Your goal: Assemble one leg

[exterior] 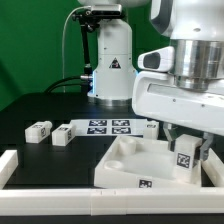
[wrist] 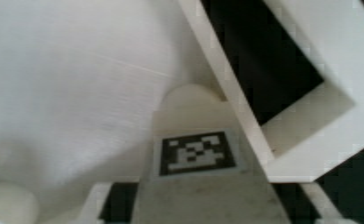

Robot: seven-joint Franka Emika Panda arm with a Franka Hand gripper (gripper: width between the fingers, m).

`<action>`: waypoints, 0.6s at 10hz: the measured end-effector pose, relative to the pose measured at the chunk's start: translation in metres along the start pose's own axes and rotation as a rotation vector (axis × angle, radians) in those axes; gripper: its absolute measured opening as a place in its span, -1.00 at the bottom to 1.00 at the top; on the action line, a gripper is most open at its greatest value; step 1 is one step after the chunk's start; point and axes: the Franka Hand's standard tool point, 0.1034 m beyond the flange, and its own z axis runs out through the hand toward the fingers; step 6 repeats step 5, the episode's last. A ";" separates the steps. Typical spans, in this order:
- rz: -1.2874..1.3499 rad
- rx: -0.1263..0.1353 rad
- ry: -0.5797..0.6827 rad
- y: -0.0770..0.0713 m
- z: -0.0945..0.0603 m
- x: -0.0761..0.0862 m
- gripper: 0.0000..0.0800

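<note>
At the lower right of the exterior view, the tool (exterior: 186, 150) is being held clenched on the leg (exterior: 185, 157), whose tag is facing the camera between the two fingers. That leg is being kept upright over the right-hand corner of the big white panel (exterior: 125, 160), which is lying on the dark worktop (exterior: 40, 105). Whether the leg is already touching the panel cannot be told. On the wrist view, the leg (wrist: 200, 150) is being shown reaching away from the camera, its rounded end lying against the panel's white face (wrist: 72, 80).

The insertion step is judged to be in hand. Lowering into the corner socket and turning are being called for next, with the leg kept square. Two spare legs (exterior: 40, 128) (exterior: 62, 134) are being left at the left of the frame, beside the marker board (exterior: 108, 126).
</note>
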 end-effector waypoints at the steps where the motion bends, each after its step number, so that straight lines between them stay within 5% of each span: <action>1: 0.070 -0.023 0.000 0.006 0.000 0.002 -0.24; 3: 0.073 -0.030 0.000 0.008 0.000 0.003 -0.22; 5: 0.075 -0.029 -0.002 0.008 0.000 0.003 0.53; 6: 0.075 -0.029 -0.002 0.008 0.000 0.003 0.53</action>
